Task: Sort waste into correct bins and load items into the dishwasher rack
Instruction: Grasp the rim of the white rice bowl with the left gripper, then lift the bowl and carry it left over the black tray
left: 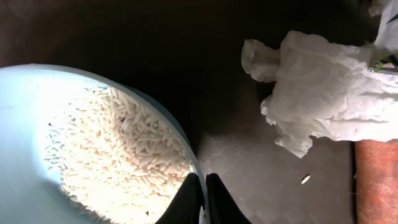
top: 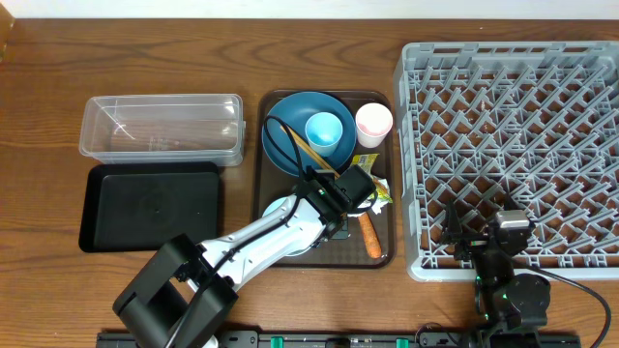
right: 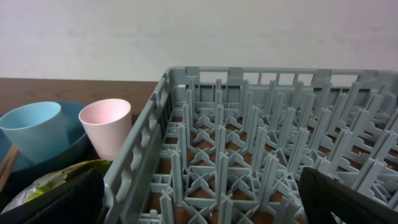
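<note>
Left tool (left: 203, 182): clenched, its two dark fingers (left: 186, 202) pinched together on the right rim of the bowl (left: 37, 124). Bowl: pale blue, on the brown serving tray (top: 389, 253), holding a heap of white rice (left: 124, 155); one stray grain (left: 305, 179) lies on the tray floor outside it. Napkin (left: 323, 93): white, crumpled, on the serving tray just beside the bowl and next to the orange stick (left: 376, 180). Wrapper (top: 380, 196): yellow-green, on the same tray, its print too small to read. Plate (top: 290, 130): dark blue, at the tray's far end, carrying the light-blue cup (top: 324, 129) and the chopsticks (top: 308, 150), which lie slantwise across it. Pink cup (top: 373, 123): upright on the tray, just beside the plate. Right tool (top: 481, 232): released, fingers spread wide, grasping nothing, over the near edge of the rack (top: 513, 116). Rack: grey, pegged, on the tabletop (top: 48, 97) to the right of the serving tray. Clear tub (top: 160, 126) and black tray (top: 150, 205): to the left of the serving tray, the tub behind the black tray.
</note>
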Action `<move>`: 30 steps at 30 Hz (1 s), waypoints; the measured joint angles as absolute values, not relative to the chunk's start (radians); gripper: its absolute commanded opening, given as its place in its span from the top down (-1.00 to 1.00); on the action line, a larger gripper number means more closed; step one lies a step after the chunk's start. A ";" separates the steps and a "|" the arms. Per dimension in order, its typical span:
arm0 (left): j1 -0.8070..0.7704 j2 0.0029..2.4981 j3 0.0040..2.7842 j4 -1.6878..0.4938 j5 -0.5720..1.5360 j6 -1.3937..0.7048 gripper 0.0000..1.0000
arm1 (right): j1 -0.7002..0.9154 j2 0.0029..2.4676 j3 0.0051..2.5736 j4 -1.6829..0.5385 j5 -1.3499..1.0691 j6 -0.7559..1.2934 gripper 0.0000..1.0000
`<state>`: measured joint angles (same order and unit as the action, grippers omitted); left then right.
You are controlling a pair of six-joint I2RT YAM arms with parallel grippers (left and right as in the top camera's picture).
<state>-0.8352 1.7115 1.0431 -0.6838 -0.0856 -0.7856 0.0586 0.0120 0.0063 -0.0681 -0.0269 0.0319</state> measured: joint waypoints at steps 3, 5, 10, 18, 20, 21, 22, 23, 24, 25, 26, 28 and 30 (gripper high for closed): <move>-0.835 1.711 1.043 -0.688 -0.086 -0.784 0.88 | 0.059 0.012 0.006 -0.068 -0.027 0.032 -0.99; -0.835 1.711 1.044 -0.689 -0.086 -0.777 0.88 | 0.059 0.012 0.006 -0.068 -0.027 0.032 -0.99; -0.835 1.685 1.043 -0.695 -0.086 -0.745 0.88 | 0.059 0.012 0.006 -0.068 -0.027 0.032 -0.98; -0.825 1.536 1.042 -0.696 -0.085 -0.696 0.86 | 0.059 0.012 0.006 -0.068 -0.027 0.032 -0.98; -0.814 1.503 1.042 -0.700 -0.086 -0.682 0.88 | 0.059 0.012 0.006 -0.068 -0.027 0.032 -0.99; -0.805 1.485 1.042 -0.701 -0.085 -0.673 0.88 | 0.059 0.012 0.006 -0.068 -0.027 0.032 -0.98; -0.798 1.474 1.042 -0.704 -0.086 -0.668 0.88 | 0.059 0.012 0.006 -0.068 -0.027 0.032 -0.99; -0.790 1.462 1.042 -0.709 -0.086 -0.659 0.88 | 0.059 0.012 0.006 -0.068 -0.027 0.032 -0.98; -0.782 1.452 1.042 -0.715 -0.086 -0.652 0.88 | 0.059 0.012 0.006 -0.068 -0.027 0.032 -0.98; -0.772 1.440 1.042 -0.723 -0.086 -0.644 0.87 | 0.059 0.012 0.006 -0.068 -0.027 0.032 -0.98; -0.764 1.429 1.042 -0.733 -0.086 -0.635 0.88 | 0.059 0.012 0.006 -0.068 -0.027 0.032 -0.98; -0.743 1.408 1.042 -0.751 -0.085 -0.624 0.88 | 0.059 0.012 0.006 -0.068 -0.027 0.032 -0.98; -0.711 1.386 1.042 -0.775 -0.085 -0.606 0.88 | 0.059 0.012 0.006 -0.068 -0.027 0.032 -0.98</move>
<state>-0.7109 1.3865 1.0420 -0.7746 -0.0853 -0.6056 0.0586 0.0120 0.0063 -0.0681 -0.0269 0.0319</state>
